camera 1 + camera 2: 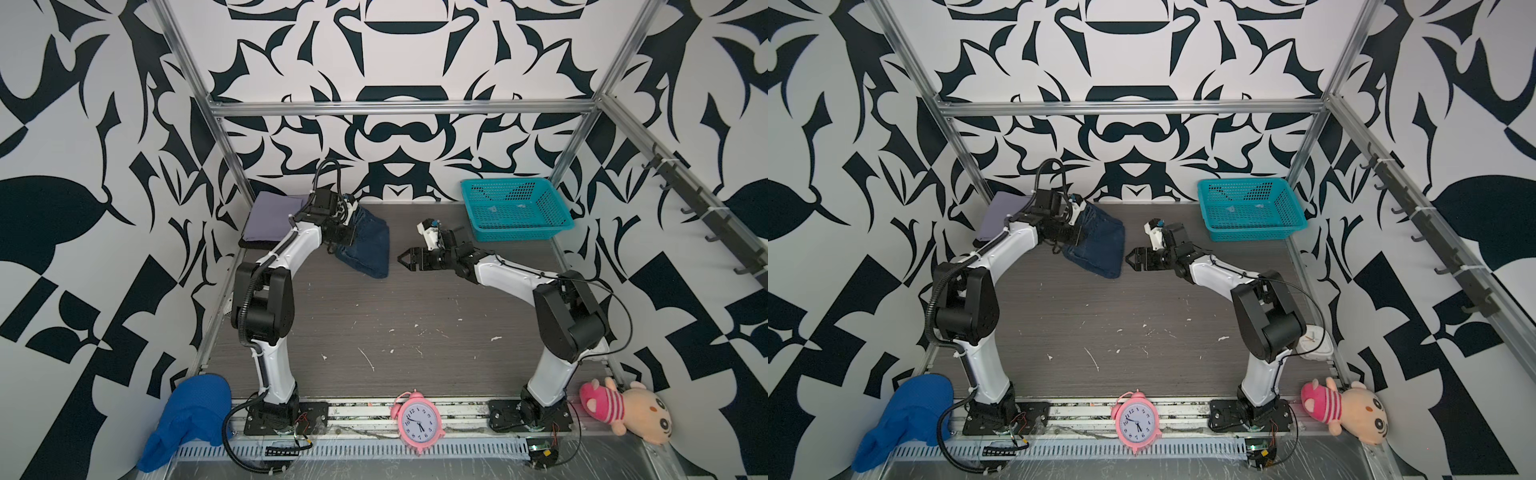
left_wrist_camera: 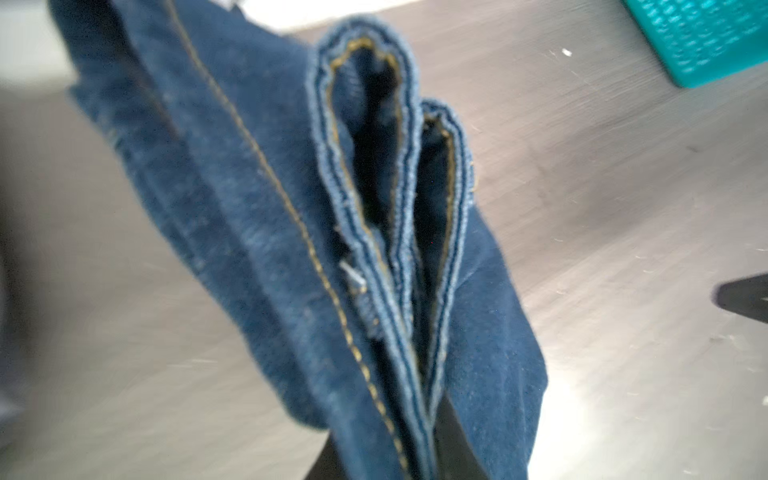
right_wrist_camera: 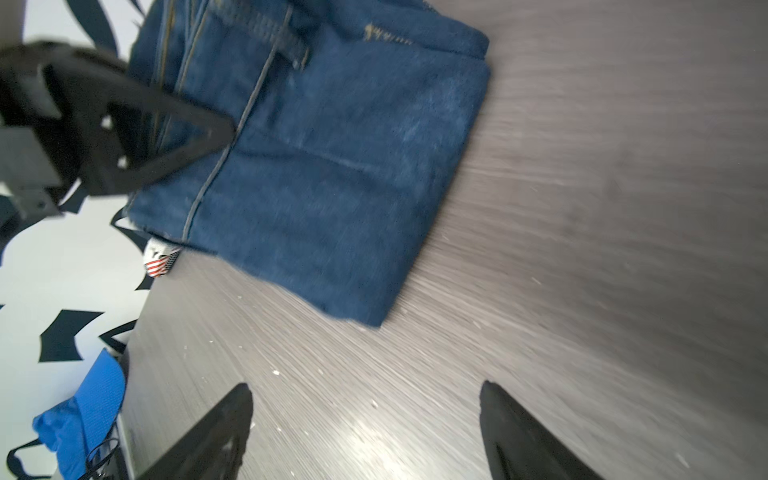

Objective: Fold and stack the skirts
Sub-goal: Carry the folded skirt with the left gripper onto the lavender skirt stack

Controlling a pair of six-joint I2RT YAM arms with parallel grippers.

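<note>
A folded dark blue denim skirt hangs tilted at the back of the table, its lower corner near the tabletop. My left gripper is shut on the skirt's left edge. In the left wrist view the denim layers run between the jaws of that gripper. My right gripper stands open just right of the denim, touching nothing. At the back left a pale lavender-grey skirt lies folded on a black skirt.
A teal basket stands at the back right. Along the front rail sit a pink alarm clock and a plush toy. A bright blue knit cloth hangs at the front left. Metal frame posts flank the table.
</note>
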